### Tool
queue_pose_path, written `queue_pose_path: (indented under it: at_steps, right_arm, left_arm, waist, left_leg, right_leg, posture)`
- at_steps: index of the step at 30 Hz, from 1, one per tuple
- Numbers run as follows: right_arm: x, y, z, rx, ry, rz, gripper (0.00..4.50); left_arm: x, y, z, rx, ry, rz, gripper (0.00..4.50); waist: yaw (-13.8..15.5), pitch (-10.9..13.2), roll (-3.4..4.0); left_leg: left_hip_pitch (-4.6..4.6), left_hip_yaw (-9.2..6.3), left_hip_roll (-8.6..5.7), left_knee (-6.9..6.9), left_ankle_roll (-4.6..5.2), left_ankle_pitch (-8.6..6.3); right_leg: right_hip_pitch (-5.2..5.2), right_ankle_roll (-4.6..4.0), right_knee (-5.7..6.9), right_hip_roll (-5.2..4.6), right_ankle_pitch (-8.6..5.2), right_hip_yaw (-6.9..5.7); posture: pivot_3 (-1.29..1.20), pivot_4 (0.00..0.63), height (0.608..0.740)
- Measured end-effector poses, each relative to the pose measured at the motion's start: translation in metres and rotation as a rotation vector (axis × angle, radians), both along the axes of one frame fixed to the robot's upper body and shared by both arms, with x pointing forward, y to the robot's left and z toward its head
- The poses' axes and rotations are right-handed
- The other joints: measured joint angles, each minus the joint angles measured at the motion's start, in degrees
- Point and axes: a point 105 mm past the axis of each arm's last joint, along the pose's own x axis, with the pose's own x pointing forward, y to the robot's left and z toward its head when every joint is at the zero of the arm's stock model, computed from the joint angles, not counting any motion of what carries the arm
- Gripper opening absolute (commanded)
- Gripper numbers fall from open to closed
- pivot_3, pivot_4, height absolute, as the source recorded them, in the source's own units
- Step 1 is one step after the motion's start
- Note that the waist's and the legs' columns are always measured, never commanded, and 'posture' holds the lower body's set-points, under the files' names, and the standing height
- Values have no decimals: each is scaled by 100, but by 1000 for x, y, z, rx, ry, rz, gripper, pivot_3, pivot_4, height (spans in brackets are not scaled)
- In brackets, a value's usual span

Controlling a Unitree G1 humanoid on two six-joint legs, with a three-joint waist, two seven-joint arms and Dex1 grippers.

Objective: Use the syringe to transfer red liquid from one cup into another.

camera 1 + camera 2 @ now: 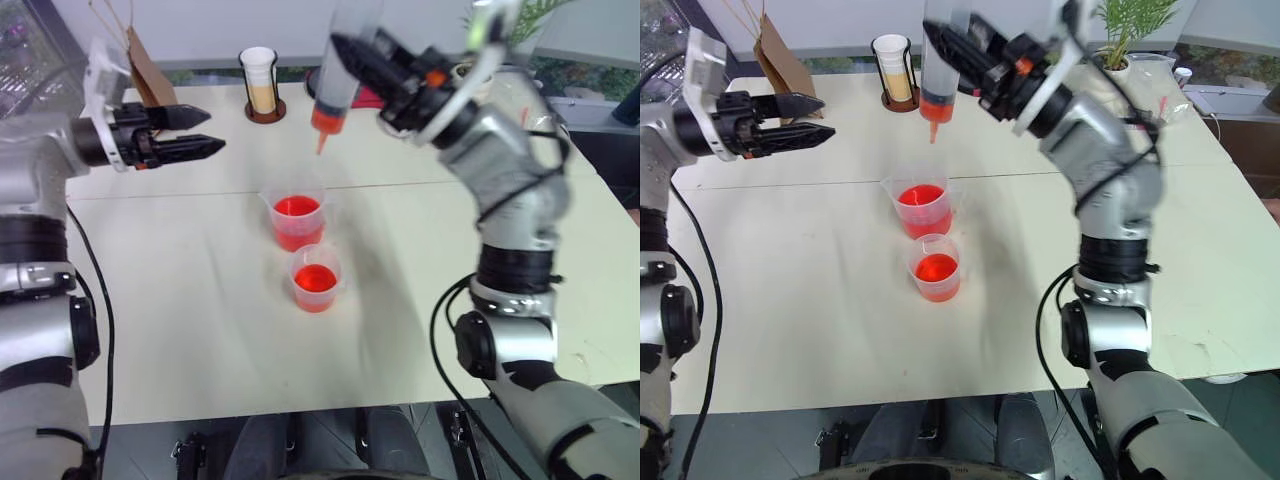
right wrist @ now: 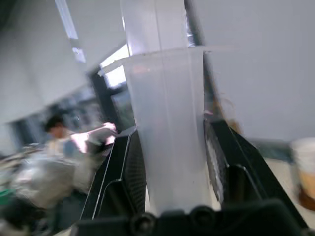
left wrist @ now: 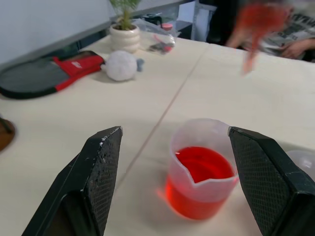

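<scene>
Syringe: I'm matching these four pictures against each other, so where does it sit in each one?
Left eye view: syringe, top centre, tip down, in the right gripper.
Right eye view: top, left of centre.
Left wrist view: blurred red tip in the air beyond the spouted cup.
Right wrist view: pale barrel between that gripper's fingers.
Shared landmark: spouted cup of red liquid, near the tip in both eye views and the left wrist view.

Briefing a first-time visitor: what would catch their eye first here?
The big syringe, red at its nozzle, is gripped nozzle-down in the right tool above the table. On it a spouted cup and a smaller cup, both holding red liquid, stand close together, while the open left tool hangs to their left.
</scene>
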Motion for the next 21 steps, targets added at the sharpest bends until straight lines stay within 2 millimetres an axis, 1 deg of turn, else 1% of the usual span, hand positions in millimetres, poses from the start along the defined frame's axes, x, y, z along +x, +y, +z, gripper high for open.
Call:
queue_pose_path:
  at_steps: [1, 4, 6, 9, 12, 13, 15, 18, 19, 21]
  right_arm:
    - [-8, 2, -11, -17, 45, 27, 1349]
    - [-18, 5, -44, -43, 184, 49, 1349]
    - [-23, 6, -58, -50, 230, 43, 1349]
    - [-31, 13, -74, -75, 248, 43, 1349]
    - [-32, 20, -96, -118, 282, 39, 1349]
    - [-32, 20, -100, -123, 282, 31, 1349]
    - [-32, 20, -99, -122, 267, 30, 1349]
    - [-33, 22, -101, -126, 255, 28, 1349]
    - [-33, 23, -102, -131, 255, 29, 1349]
    - [-34, 26, -103, -135, 245, 36, 1349]
  left_arm:
    - [-1, -2, 1, -9, 2, -9, 3532]
    - [-3, -13, 6, -24, -20, -43, 3532]
    - [-2, -18, 7, -27, -21, -58, 3532]
    - [-3, -29, 10, -21, -20, -105, 3532]
    - [-12, -40, 18, -8, -26, -185, 3532]
    - [-17, -44, 23, -16, -21, -225, 3532]
    - [-24, -48, 37, -24, -33, -276, 3532]
    - [-34, -57, 67, -18, -113, -334, 3532]
    - [-37, -60, 74, -15, -137, -352, 3532]
    - [-39, -65, 76, -14, -148, -377, 3532]
  waist:
    - [-1, 0, 0]
    - [8, 0, 0]
    - [11, 0, 0]
    - [14, 0, 0]
    - [5, 0, 0]
    - [5, 0, -1]
    - [-4, 0, -1]
    - [9, 1, -1]
    - [7, 0, -1]
    - [6, 0, -1]
  left_leg:
    - [0, 3, 0, 3, 1, 0]
    - [1, 10, -1, 5, 3, 0]
    - [1, 11, 0, 5, 21, -9]
    - [1, 12, -2, 6, 23, -10]
    - [1, 13, -2, 7, 20, -8]
    - [1, 13, -2, 7, 20, -8]
    - [1, 13, -1, 7, 20, -8]
    - [2, 13, 0, 7, 23, -10]
    - [3, 13, -1, 7, 23, -10]
    - [6, 13, 0, 7, 23, -10]
  right_leg:
    - [1, 0, -1, 0, 0, 1]
    - [1, 0, 0, 0, 0, 5]
    - [1, 0, 1, 2, 0, 5]
    - [1, 0, 1, 4, 0, 5]
    - [1, 0, 0, 4, 0, 6]
    - [1, 0, 0, 4, 0, 6]
    - [1, 0, -1, 6, 0, 6]
    - [3, 1, -3, 7, -1, 6]
    - [4, 1, -4, 7, -1, 6]
    - [5, 1, -3, 7, -1, 6]
  posture:
    - [0, 150, 740]
    - [0, 150, 740]
    - [0, 150, 740]
    - [0, 150, 740]
    - [0, 150, 740]
    - [0, 150, 740]
    - [0, 150, 740]
    - [0, 150, 740]
    - [0, 150, 740]
    - [0, 150, 740]
